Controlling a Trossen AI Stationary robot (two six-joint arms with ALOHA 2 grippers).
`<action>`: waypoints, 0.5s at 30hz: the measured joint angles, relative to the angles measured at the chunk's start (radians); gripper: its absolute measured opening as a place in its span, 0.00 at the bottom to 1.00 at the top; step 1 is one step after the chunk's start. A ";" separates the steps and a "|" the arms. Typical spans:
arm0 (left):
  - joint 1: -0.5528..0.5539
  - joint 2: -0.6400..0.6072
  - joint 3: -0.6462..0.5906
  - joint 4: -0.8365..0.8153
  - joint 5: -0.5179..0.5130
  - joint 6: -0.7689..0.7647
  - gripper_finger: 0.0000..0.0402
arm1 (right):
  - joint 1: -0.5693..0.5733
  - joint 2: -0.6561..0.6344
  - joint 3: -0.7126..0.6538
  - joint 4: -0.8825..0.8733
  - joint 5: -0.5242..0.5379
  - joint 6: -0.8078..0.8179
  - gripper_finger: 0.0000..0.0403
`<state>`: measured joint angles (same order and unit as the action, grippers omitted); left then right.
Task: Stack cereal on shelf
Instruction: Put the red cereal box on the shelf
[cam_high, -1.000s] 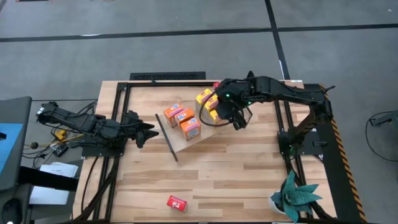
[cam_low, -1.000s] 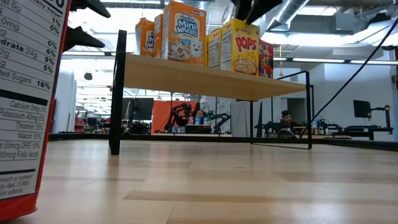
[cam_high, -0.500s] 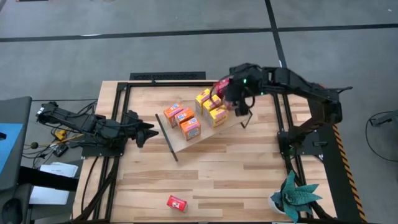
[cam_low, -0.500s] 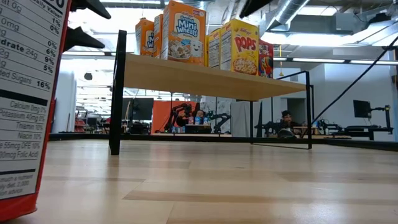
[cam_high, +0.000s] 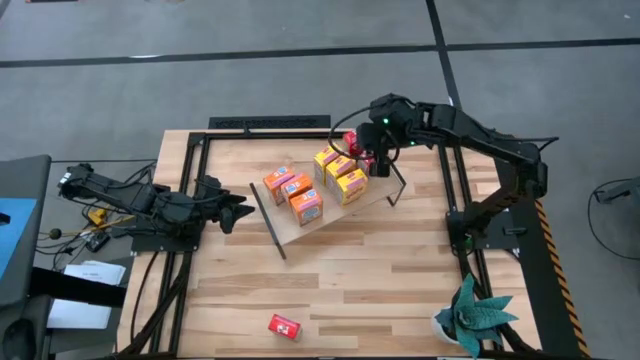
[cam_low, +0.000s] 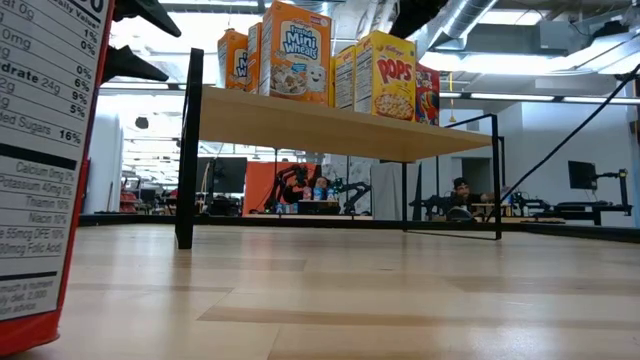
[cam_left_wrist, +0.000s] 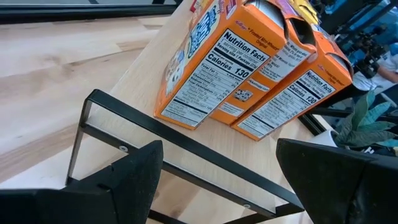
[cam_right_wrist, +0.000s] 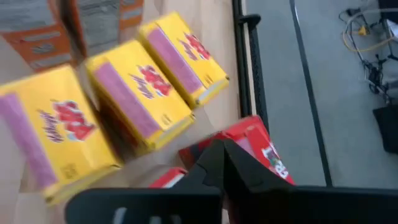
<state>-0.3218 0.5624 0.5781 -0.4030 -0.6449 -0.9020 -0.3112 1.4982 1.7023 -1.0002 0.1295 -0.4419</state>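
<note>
Since a second ago my right tool (cam_high: 370, 160) has pulled back from above the yellow boxes (cam_high: 341, 174) and now hangs over the far right end of the shelf (cam_high: 290, 232), above the red boxes (cam_high: 352, 140). Its fingers (cam_right_wrist: 217, 168) are pressed together with nothing between them, as the right wrist view shows, and the red boxes (cam_right_wrist: 261, 152) lie just beyond the tips, next to three yellow ones (cam_right_wrist: 134, 102).

None of the boxes has shifted. Three orange boxes (cam_high: 294, 195) stand in a row near the shelf's left end, the yellow ones beside them toward the right end, and the red ones at the far right corner. In the low view the cereal (cam_low: 385, 75) stands upright on the board (cam_low: 330, 125), well clear of the counter (cam_low: 350, 300) below. One more red box (cam_high: 285, 326) sits apart on the counter's near edge, well away from the shelf; its side panel (cam_low: 45, 170) fills the left of the low view.

My left tool (cam_high: 238, 212) waits at the shelf's left end, just off the black rod frame (cam_high: 268, 222). Its fingers (cam_left_wrist: 134, 180) are spread wide and grip nothing, and the orange boxes (cam_left_wrist: 249, 68) stand beyond the rod (cam_left_wrist: 186, 152).

A potted plant (cam_high: 470, 315) stands at the counter's near right corner.
</note>
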 joint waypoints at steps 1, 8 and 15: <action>0.000 0.000 0.000 -0.001 0.000 0.000 0.76 | 0.005 0.000 0.000 0.005 0.000 -0.001 0.04; 0.000 0.000 0.000 -0.008 -0.015 -0.001 0.76 | 0.022 0.000 -0.044 0.058 0.000 0.003 0.09; 0.000 0.000 0.000 -0.008 -0.024 0.000 0.76 | 0.028 0.000 -0.043 0.062 -0.002 0.008 0.10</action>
<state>-0.3218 0.5625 0.5781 -0.4107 -0.6693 -0.9024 -0.2831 1.4979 1.6592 -0.9382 0.1272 -0.4335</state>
